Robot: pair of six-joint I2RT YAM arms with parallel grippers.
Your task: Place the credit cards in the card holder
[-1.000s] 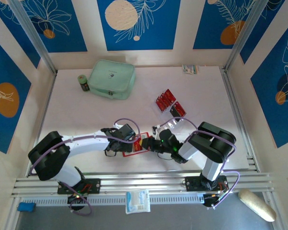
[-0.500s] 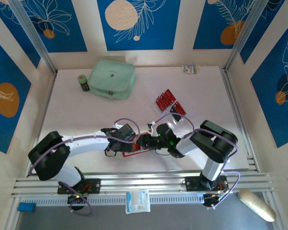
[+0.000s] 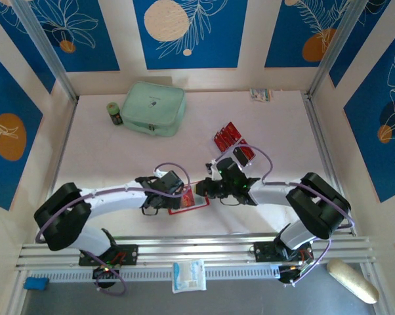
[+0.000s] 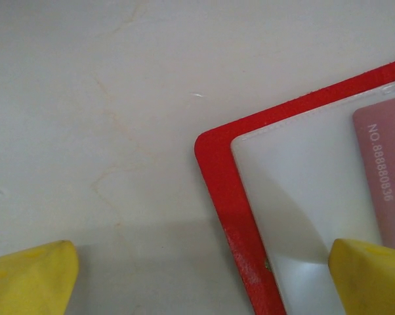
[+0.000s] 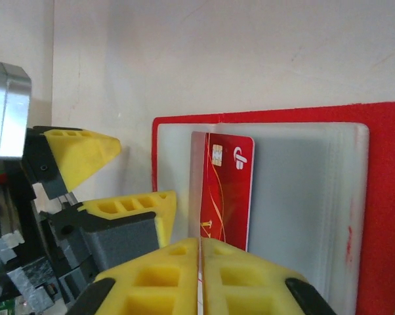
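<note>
The holder lies open and flat near the middle of the desk, close to its near edge, pale inside up and red border all round. One card, red with a gold chip, sits over the holder's clear pocket on the left half. It looks partly in, but the wrist view does not settle whether it has passed under the plastic or only rests on it. In the left wrist view a pinkish card with a printed number shows through the pocket's pale plastic, apparently the same one.

The right claw is at the near end of that card, fingers pressed together. A thin pale edge runs up out of the seam between them in line with the card's left side, so the claw appears to be pinching the card. The left claw is spread wide across the holder's left corner, one fingertip over bare desk and the other over the pocket. Whether it presses the holder down cannot be told.

Farther back and to the right, apart from the holder, the other cards lie in two small red clusters on the desk.

By this showing the task is at an early stage: the first card is being seated and is not clearly home, and the loose cards are yet to be brought over and put in.
</note>
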